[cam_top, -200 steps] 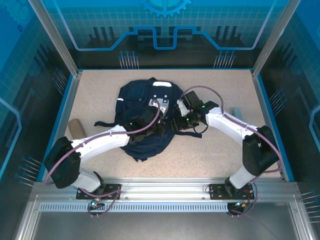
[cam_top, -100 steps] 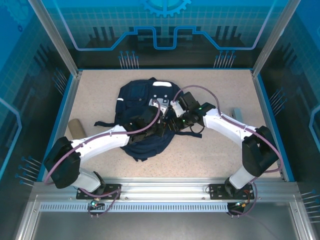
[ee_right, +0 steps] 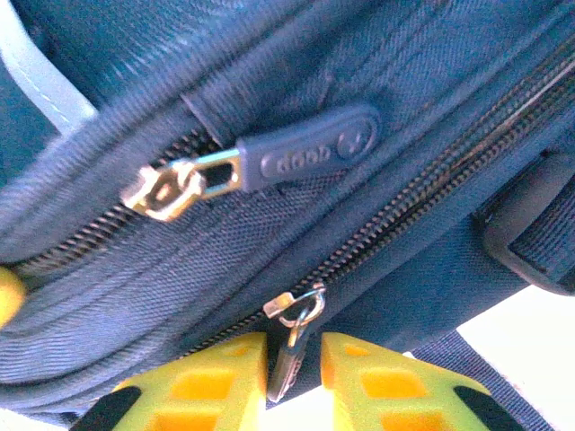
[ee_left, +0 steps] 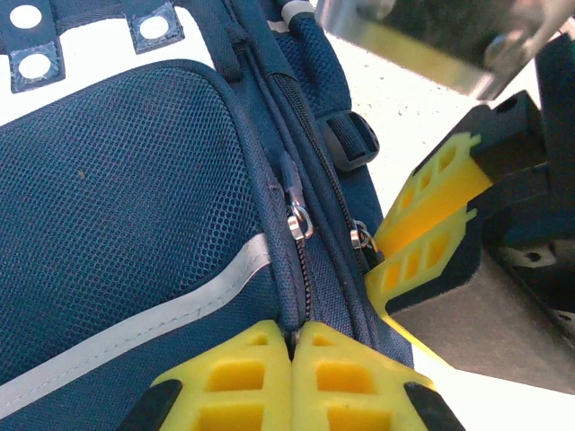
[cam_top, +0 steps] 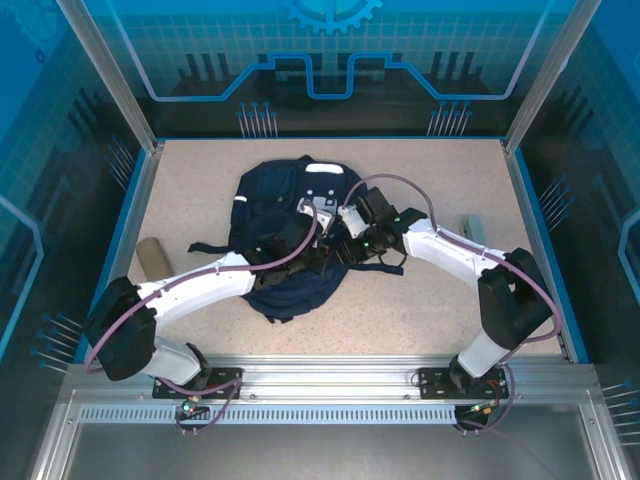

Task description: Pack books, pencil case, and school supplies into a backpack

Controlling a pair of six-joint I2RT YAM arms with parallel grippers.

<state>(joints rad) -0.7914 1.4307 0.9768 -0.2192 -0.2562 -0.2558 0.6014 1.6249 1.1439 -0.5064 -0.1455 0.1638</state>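
While the backpack (cam_top: 285,200) lies flat in the middle of the worktop (cam_top: 420,300) with its outer zip partly open, we judge the task to be near its start: the bag has to be opened further before anything can go in. Both arms reach to the bag's right side. The left fingers (ee_left: 243,368) are pressed together at the zip seam, and they look to be pinching the fabric there to steady the backpack. The right fingers (ee_right: 216,382) stand narrowly apart on either side of a small metal zipper pull (ee_right: 289,359) that hangs between them; we cannot tell whether they already pinch it. Just above it a second zip carries a rubber-tabbed slider (ee_right: 305,153), untouched. The pencil case (cam_top: 150,257) sits by the left wall of the worktop, well apart from the bag, and a grey-blue item (cam_top: 472,230) that we cannot identify lies near the right wall. Opening the zip fully and all of the packing are left to do.
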